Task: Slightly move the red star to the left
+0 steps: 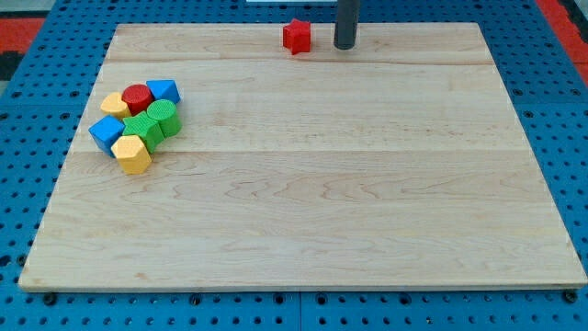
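Note:
The red star (296, 36) sits near the top edge of the wooden board (303, 184), a little left of the middle. My tip (344, 46) stands on the board just to the star's right, apart from it by a small gap. The dark rod rises out of the view's top.
A cluster of blocks lies at the board's left: a red cylinder (137, 97), a blue block (163, 90), a yellow block (114, 104), two green blocks (163, 117) (142, 128), a blue cube (107, 133) and a yellow block (133, 154). Blue pegboard surrounds the board.

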Tool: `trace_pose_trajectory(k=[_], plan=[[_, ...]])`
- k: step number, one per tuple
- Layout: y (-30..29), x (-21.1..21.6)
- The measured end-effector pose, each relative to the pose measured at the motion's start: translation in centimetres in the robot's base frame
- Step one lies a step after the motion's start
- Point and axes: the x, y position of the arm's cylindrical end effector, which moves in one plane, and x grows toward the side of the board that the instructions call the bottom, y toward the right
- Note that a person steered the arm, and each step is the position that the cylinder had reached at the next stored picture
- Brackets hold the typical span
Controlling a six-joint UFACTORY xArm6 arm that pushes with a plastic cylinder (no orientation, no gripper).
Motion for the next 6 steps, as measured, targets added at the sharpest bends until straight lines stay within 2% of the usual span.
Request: trace_pose_trajectory(k=[2, 3, 4, 5, 6], plan=[[-2.9, -1.0], [-6.2, -1.0], [-6.8, -0.3], [-4.0, 2.9], [-3.8, 4.2]])
